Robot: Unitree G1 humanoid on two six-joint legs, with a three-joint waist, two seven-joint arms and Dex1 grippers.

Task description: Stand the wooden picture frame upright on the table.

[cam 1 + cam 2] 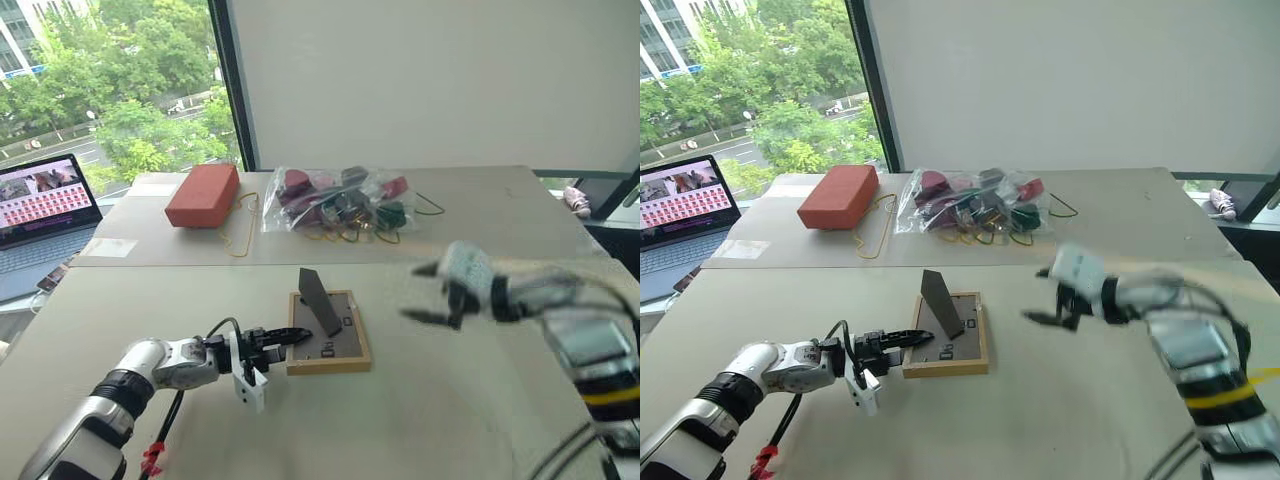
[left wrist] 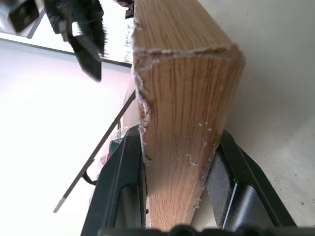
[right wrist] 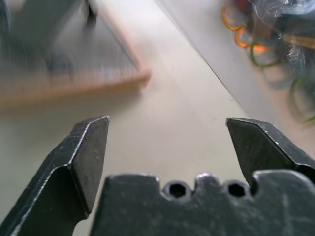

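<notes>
The wooden picture frame (image 1: 338, 345) lies face down on the table (image 1: 450, 400), its dark backboard up and its fold-out stand (image 1: 318, 300) sticking upward. My left gripper (image 1: 292, 336) reaches level from the left and is shut on the frame's left wooden edge. In the left wrist view the light wood (image 2: 187, 98) sits clamped between both fingers (image 2: 128, 162). My right gripper (image 1: 425, 293) hovers open to the right of the frame, above the table, with nothing between its fingers. In the right wrist view the frame (image 3: 74, 64) lies ahead of the open gripper (image 3: 167, 132).
A red brick-like block (image 1: 203, 194) and a clear plastic bag (image 1: 340, 200) of small coloured items lie at the back of the table, with yellow cord around them. An open laptop (image 1: 40, 210) stands off the far left. A window lies behind.
</notes>
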